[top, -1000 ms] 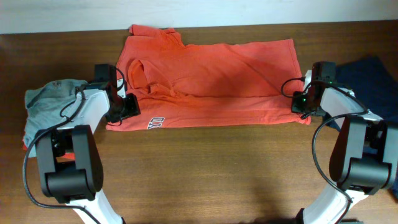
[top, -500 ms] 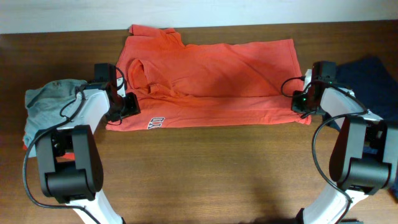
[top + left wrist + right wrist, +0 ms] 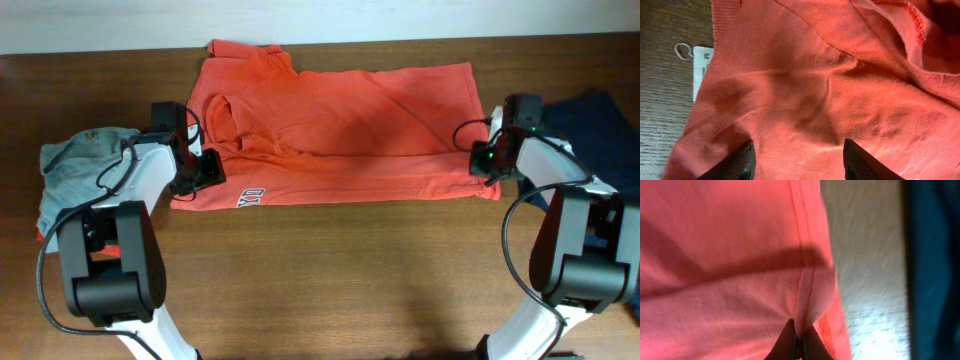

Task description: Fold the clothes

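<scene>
The orange-red T-shirt (image 3: 340, 120) lies spread across the back of the table, folded along its length, with white-and-navy lettering (image 3: 250, 197) showing at its front left edge. My left gripper (image 3: 797, 165) is open, its two fingers resting on the shirt's cloth near the left edge, close to a white size label (image 3: 700, 70). My right gripper (image 3: 799, 342) is shut on a pinch of the shirt's hem (image 3: 807, 295) at the right edge. In the overhead view the left gripper (image 3: 205, 172) and right gripper (image 3: 482, 162) sit at the shirt's two ends.
A light grey T-shirt (image 3: 80, 165) is heaped at the far left, by the left arm. A navy T-shirt (image 3: 595, 125) lies at the far right; it also shows in the right wrist view (image 3: 935, 255). The wooden table (image 3: 330, 270) stretches in front.
The right gripper has shifted slightly back, tugging the shirt's right hem. The left arm has not moved.
</scene>
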